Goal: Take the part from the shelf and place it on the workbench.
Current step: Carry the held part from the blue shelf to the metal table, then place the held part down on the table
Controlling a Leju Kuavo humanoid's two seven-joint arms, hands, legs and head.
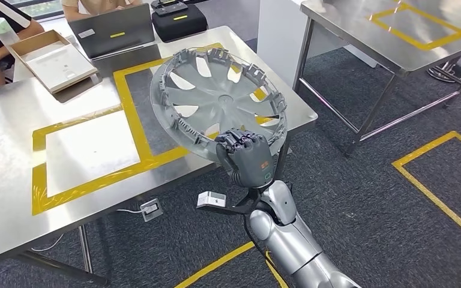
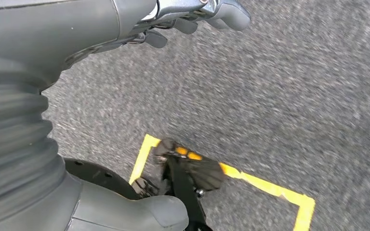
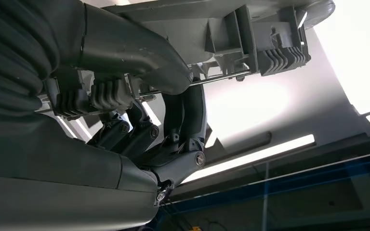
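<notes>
Part: wheel cover (image 1: 219, 102), a grey plastic disc with spokes and a clip-toothed rim, held tilted in the air over the near corner of the bench (image 1: 12, 198).
Right hand: the right hand (image 1: 244, 157) grasps the cover's near rim.
Left hand: the left hand (image 2: 192, 17) hangs over grey carpet, its fingers curled on nothing.
Progress: off the shelf; setting down remains.
Bench: brushed steel, with yellow tape rectangles beside the cover.

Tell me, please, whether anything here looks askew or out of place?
Only the wheel cover: the right robot hand grips its near rim, holding it tilted above the workbench corner, not yet laid flat. Nothing looks spilled or damaged.
</notes>
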